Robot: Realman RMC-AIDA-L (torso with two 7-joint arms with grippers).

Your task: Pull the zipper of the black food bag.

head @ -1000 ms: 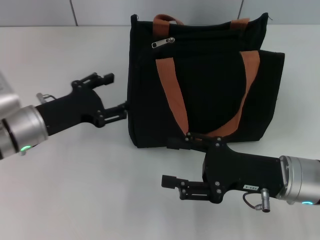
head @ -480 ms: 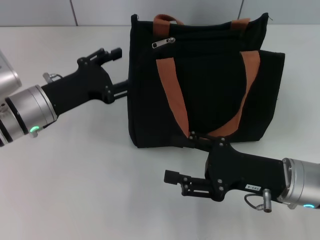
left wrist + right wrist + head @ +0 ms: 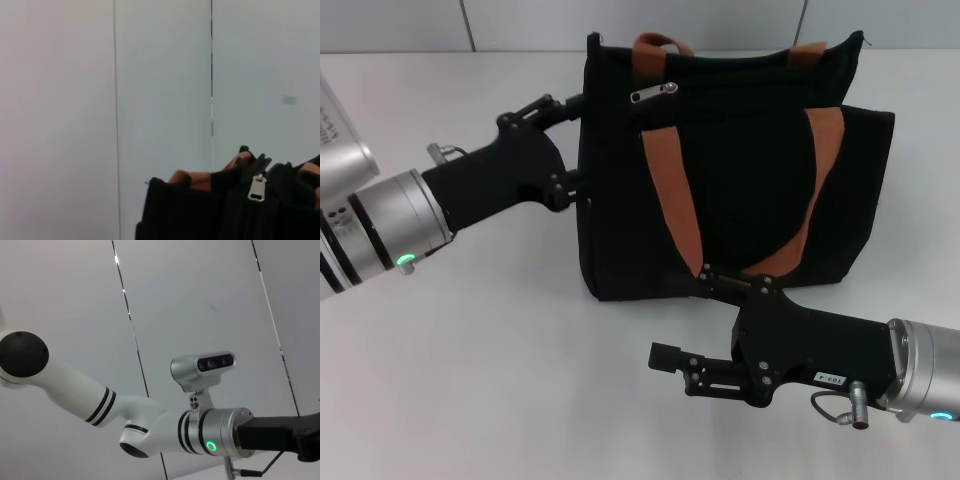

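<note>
The black food bag stands on the white table with brown-orange straps on its front. The zipper's silver pull tab sits near the bag's top left corner and also shows in the left wrist view, hanging on the bag's top edge. My left gripper is open, with its fingers against the bag's left side just left of the pull tab. My right gripper is open and empty at the bag's bottom edge, its upper finger touching the fabric.
The white table stretches left of and in front of the bag. A pale panelled wall rises behind it. The right wrist view shows my left arm and its wrist camera.
My left gripper has moved up and right, from beside the bag's lower left side to its upper left edge. The bag has shifted slightly right. My right gripper has barely moved.
</note>
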